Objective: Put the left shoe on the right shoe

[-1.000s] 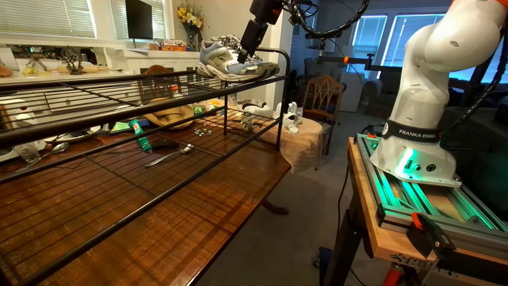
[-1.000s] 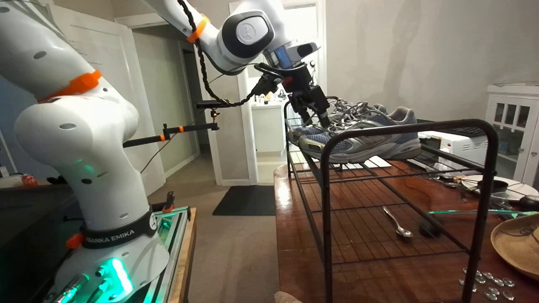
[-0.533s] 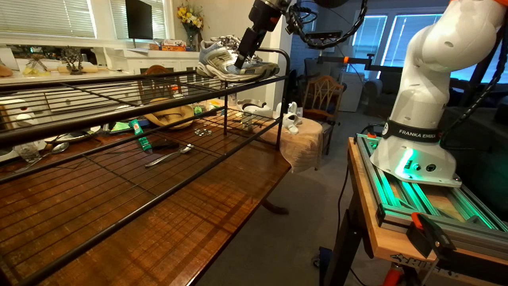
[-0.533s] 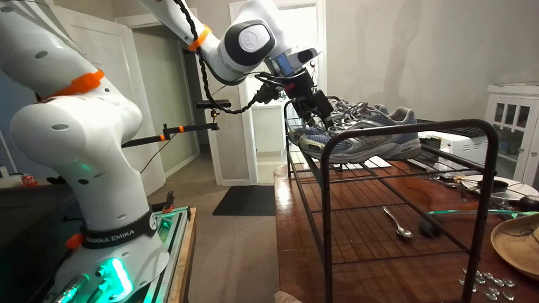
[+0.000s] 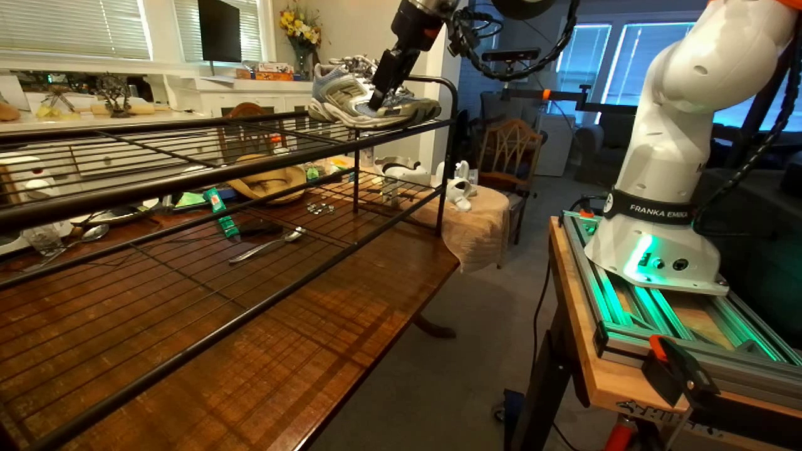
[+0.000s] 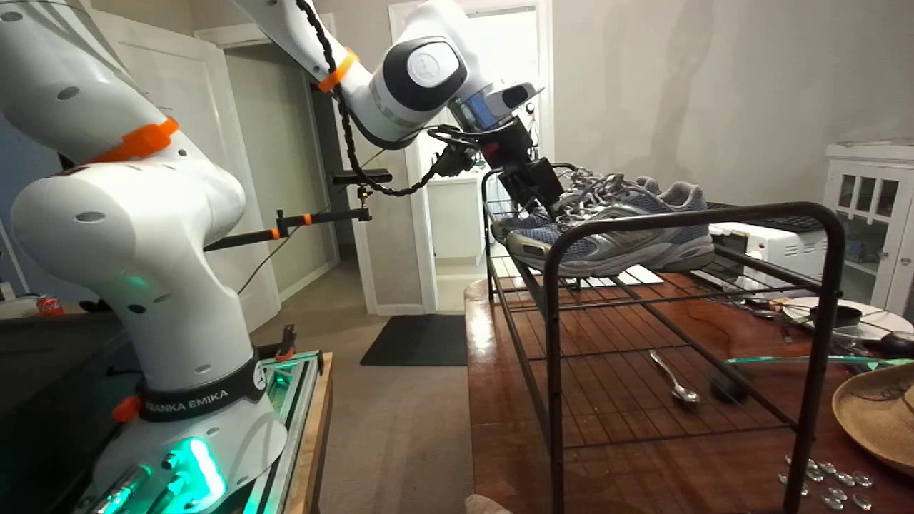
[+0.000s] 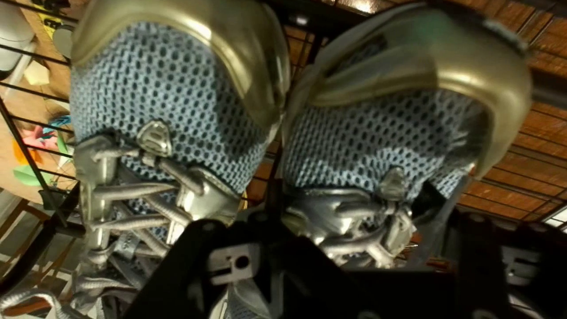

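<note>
Two silvery grey sneakers stand side by side on the top shelf of a dark metal rack, toes pointing toward the robot base. The left shoe (image 7: pixel 376 133) is at the right of the wrist view and is the nearer one (image 5: pixel 351 100) in an exterior view. My gripper (image 7: pixel 354 195) straddles its laced middle, one finger on each flank. The jaws are still well open and are closing on it. The right shoe (image 7: pixel 155 88) sits close beside it, nearest the camera (image 6: pixel 628 250) in an exterior view. Finger pads are partly hidden.
The rack's end frame (image 6: pixel 814 307) rises above shelf level beside the right shoe. On the table (image 5: pixel 351 300) below lie a spoon (image 6: pixel 675 378), a straw hat (image 6: pixel 875 414) and several glass beads (image 6: pixel 832 471). A microwave (image 6: pixel 775 246) stands behind.
My gripper has come down onto the left shoe and its fingers are drawing together around it. That shoe has shifted very slightly; the right shoe looks unmoved.
</note>
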Robot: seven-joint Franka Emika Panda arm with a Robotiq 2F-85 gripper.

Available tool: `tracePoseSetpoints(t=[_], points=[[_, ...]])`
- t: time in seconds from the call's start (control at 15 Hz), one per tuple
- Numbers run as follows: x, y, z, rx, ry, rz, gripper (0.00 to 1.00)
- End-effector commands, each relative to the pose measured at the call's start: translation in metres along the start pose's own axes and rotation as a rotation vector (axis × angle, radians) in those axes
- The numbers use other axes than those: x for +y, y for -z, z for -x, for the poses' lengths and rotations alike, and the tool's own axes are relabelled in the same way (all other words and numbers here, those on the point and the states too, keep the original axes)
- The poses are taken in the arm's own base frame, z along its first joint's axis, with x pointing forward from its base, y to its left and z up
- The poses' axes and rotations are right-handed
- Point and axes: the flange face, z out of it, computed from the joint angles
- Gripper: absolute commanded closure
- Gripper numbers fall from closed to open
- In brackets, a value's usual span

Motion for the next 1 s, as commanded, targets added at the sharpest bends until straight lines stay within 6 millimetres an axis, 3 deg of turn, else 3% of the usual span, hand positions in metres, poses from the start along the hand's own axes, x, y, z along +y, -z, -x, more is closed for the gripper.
tracePoseSetpoints(t=[0.0,0.93], points=[[-0.002,-0.011,0.005,-0.015,-0.008,0.004,0.55],[0.012,0.015,-0.009,0.015,-0.011,-0.075,0.58]])
